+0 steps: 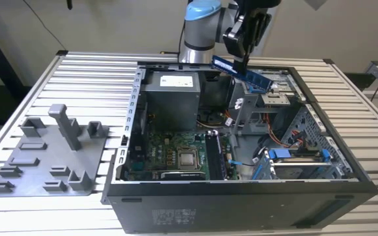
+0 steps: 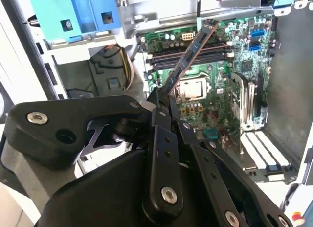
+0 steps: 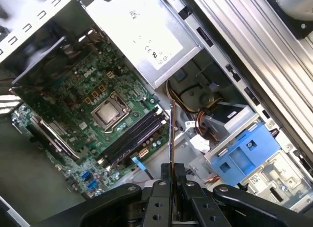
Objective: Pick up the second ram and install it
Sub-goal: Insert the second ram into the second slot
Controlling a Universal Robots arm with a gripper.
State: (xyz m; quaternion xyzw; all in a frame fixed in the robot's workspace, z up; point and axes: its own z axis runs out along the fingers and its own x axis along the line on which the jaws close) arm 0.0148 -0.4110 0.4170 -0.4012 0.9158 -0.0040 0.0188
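Pale slatted bench (image 1: 77,73) underneath, with an open computer case (image 1: 241,201) lying on it. High over the case's far end, second ram (image 1: 258,81), tilted, clear of the motherboard (image 1: 169,150) and touching nothing but the hand (image 1: 242,63). Pinched at its upper part between closed black fingers (image 3: 159,200). Same second ram (image 3: 171,129) edge-on in the first wrist view, and a dark slanting strip (image 2: 191,51) over the board in the second wrist view. Below it, long black memory slots (image 3: 134,139) beside the square processor socket (image 3: 108,114). Farther back in the exterior view, grey power supply (image 1: 173,96). Toward the exterior view's right, blue drive latches (image 1: 294,154). At the exterior view's left, on the bench, grey plastic tray (image 1: 45,162) with one upright post (image 1: 64,125), well apart from ram and hand.
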